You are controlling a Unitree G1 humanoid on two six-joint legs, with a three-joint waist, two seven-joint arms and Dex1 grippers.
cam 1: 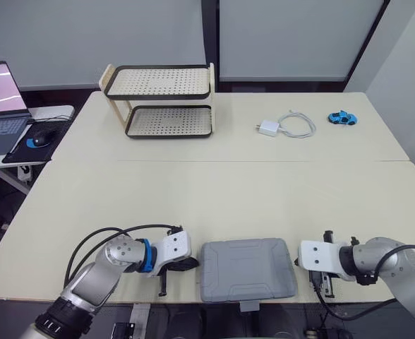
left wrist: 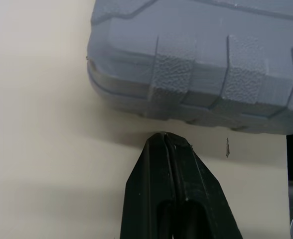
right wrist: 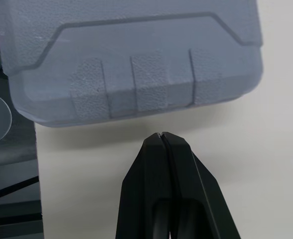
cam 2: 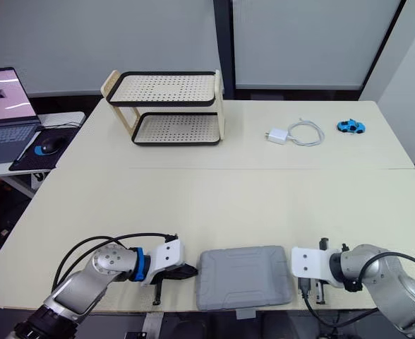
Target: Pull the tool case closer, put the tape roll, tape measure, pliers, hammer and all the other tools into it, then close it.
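The grey ribbed plastic tool case [cam 1: 247, 268] lies with its lid shut at the near edge of the cream surface [cam 1: 214, 191], between my claws. My left claw [left wrist: 164, 137] and right claw [right wrist: 162, 135] are both pinched closed on nothing, tips just beside its ends.

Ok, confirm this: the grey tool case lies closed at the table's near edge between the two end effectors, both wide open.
Wrong on one point: both are shut. The wrist views show the left end effector and the right end effector with fingers pressed together. The tool case does lie closed between them at the near edge of the table.
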